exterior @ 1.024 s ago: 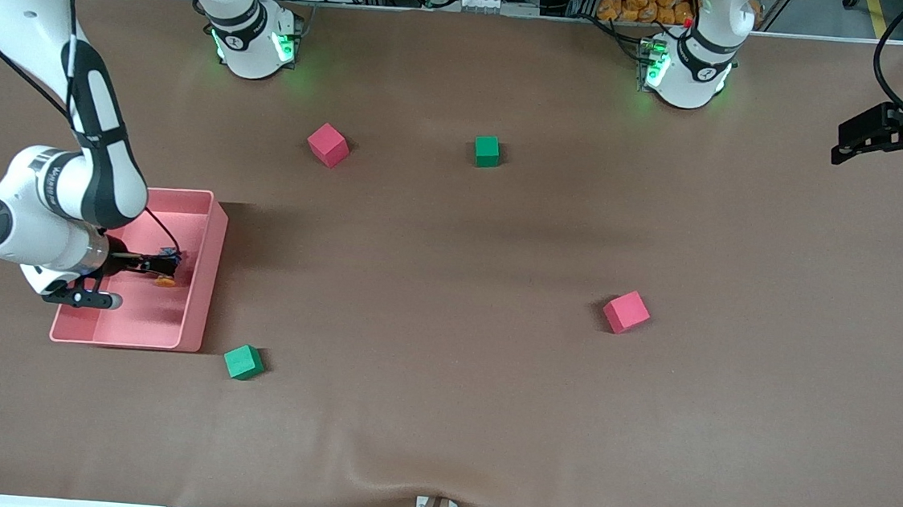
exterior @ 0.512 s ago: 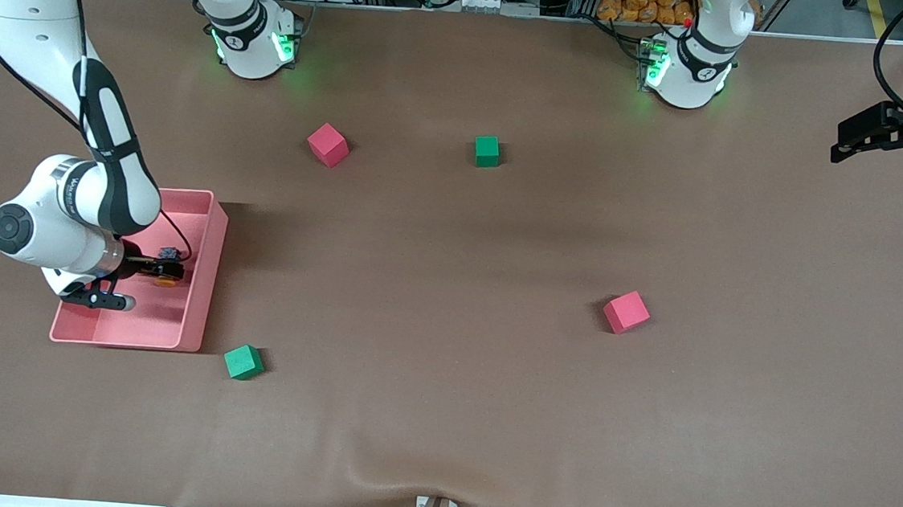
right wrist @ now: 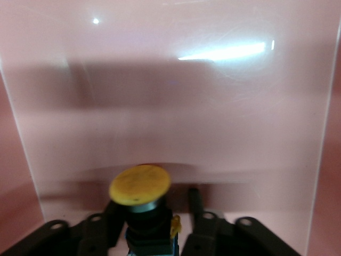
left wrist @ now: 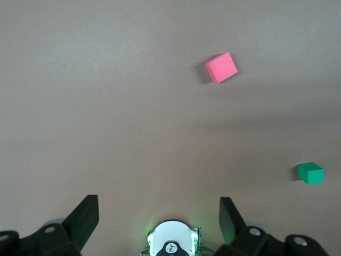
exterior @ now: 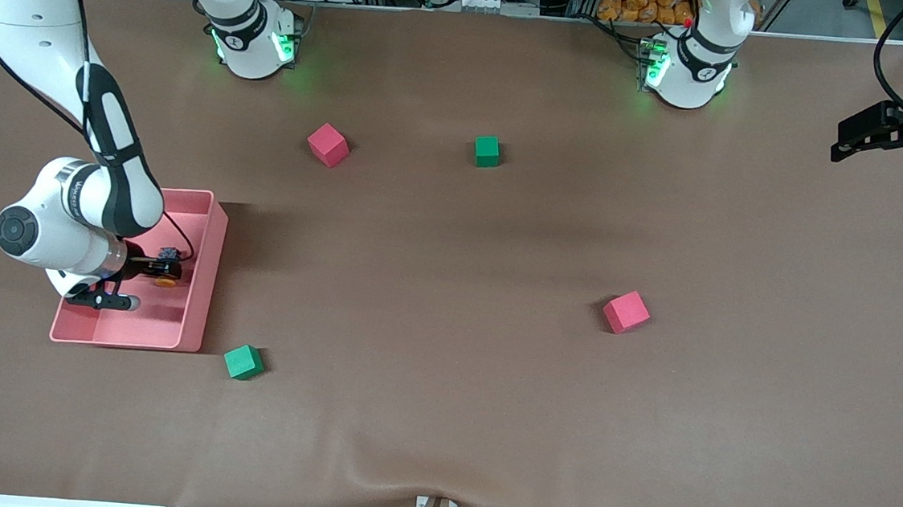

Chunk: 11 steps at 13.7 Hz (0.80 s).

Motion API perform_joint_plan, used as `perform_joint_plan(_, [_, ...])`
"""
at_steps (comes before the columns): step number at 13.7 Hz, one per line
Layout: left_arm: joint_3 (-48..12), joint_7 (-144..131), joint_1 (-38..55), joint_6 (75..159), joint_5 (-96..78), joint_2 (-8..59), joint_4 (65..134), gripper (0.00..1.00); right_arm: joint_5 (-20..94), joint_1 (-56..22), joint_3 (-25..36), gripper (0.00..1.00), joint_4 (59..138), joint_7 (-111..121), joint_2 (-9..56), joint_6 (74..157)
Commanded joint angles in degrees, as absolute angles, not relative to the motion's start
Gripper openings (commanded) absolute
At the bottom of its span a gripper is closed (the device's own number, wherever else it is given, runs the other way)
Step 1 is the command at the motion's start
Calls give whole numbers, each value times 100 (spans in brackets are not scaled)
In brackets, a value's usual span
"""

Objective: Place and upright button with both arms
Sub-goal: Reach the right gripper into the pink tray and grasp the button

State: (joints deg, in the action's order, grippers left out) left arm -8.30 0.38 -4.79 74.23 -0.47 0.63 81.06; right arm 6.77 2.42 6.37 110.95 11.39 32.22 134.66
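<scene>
At the middle-left of the front frame, the right gripper (exterior: 164, 270) sits inside the pink tray (exterior: 205, 266), closing on the button (right wrist: 140, 186). At the upper-right edge, the left gripper (left wrist: 159, 216) waits, fingers apart, over the surface (exterior: 448, 301).

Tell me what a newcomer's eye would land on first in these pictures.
First the pink tray at the right arm's end of the table, with the right gripper over it, closing on the orange-capped button. Next, the bright cubes scattered over the brown table: two red and two green. The left gripper waits open at its own end.
</scene>
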Motion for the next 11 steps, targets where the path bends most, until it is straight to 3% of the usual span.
perform_joint_plan(1, [-861, 97, -536, 7330, 35, -18, 8095, 100, 817, 334, 606, 0, 11005, 1564, 3173, 13396])
perform_joint_plan(8, [-870, 88, -536, 7330, 35, 0, 8095, 100, 817, 255, 607, 0, 9153, 1276, 3138, 10787])
perform_joint_plan(11, [-870, 88, -536, 7330, 35, 17, 8104, 100, 826, -130, 571, 0, 8221, 557, 3155, 9812])
